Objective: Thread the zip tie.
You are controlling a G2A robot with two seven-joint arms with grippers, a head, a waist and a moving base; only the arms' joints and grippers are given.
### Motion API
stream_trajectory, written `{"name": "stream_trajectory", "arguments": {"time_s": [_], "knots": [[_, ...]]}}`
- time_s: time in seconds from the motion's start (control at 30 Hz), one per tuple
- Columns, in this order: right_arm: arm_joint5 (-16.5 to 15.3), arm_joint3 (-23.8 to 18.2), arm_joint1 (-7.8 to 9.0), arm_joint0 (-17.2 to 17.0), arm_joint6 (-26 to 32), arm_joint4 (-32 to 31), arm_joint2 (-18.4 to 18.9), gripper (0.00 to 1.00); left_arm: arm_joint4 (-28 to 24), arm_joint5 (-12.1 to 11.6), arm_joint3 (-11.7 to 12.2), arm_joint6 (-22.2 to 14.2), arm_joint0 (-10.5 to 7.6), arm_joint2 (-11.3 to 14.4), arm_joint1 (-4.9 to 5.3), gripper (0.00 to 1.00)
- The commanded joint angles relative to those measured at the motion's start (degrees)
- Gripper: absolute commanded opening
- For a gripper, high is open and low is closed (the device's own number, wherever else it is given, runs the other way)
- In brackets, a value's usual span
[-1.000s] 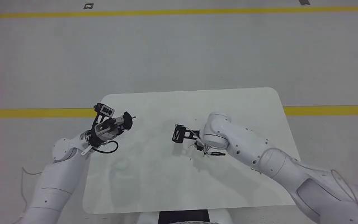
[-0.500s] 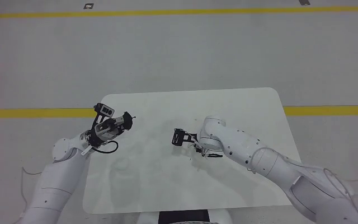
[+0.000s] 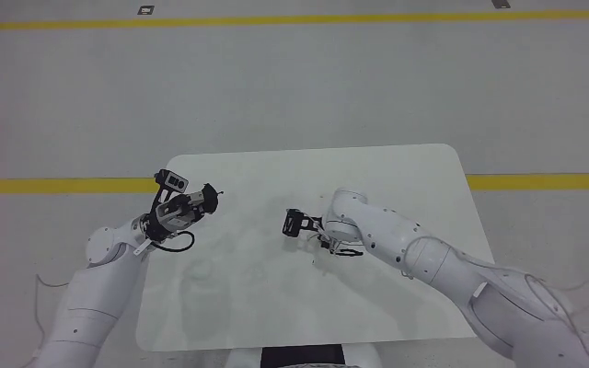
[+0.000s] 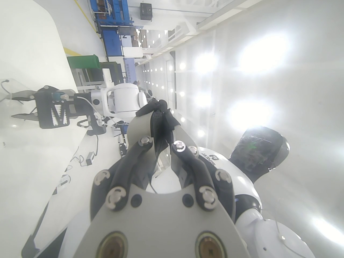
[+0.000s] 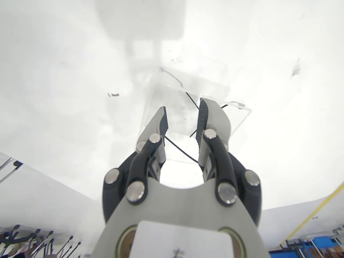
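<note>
On the worktop [image 3: 368, 184], centrally, we log the zip tie [image 5: 178, 147], lying on a clear stand [image 5: 215, 87], straddled by the right tool [image 5: 182, 103], part open and empty, apparently set to grasp; left tool [image 4: 158, 107] closed, raised aside.

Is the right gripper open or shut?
Open: the right gripper has its pads apart over the clear plastic block, thin black zip tie visible between them.

Left fingers [image 4: 138, 128] pinched, right fingers [image 5: 215, 118] spread
</note>
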Motion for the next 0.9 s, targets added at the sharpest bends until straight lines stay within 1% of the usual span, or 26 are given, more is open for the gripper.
{"name": "stream_trajectory", "arguments": {"time_s": [0.0,0.13,0.2,0.27,0.43,0.53,0.87], "knots": [[0.0,0.5,-0.32,0.2,-0.2,-0.1,-0.2,0.22,0.0,0.0,0.0,0.0,0.00,0.0,0.00,0.00],[0.0,2.0,-1.07,0.7,-0.8,-0.4,-0.8,0.22,0.0,0.0,0.0,0.0,0.00,0.0,0.00,0.00],[0.0,2.8,-1.48,1.0,-1.1,-0.3,-1.1,0.20,0.0,0.0,0.0,0.0,0.00,0.0,0.00,0.00],[0.0,3.5,-1.81,1.3,-1.0,-0.3,-1.4,0.20,0.0,0.0,0.0,0.0,0.00,0.0,0.00,0.00],[0.0,5.7,-2.76,1.9,0.6,1.4,-1.9,0.21,0.0,0.0,0.0,0.0,0.00,0.0,0.00,0.00],[0.0,6.6,-3.19,2.2,0.5,1.9,-1.8,0.22,0.0,0.0,0.0,0.0,0.00,0.0,0.00,0.00],[0.0,7.5,-3.61,2.3,-0.7,1.3,-1.8,0.23,0.0,0.0,0.0,0.0,0.00,0.0,0.00,0.00]]}}
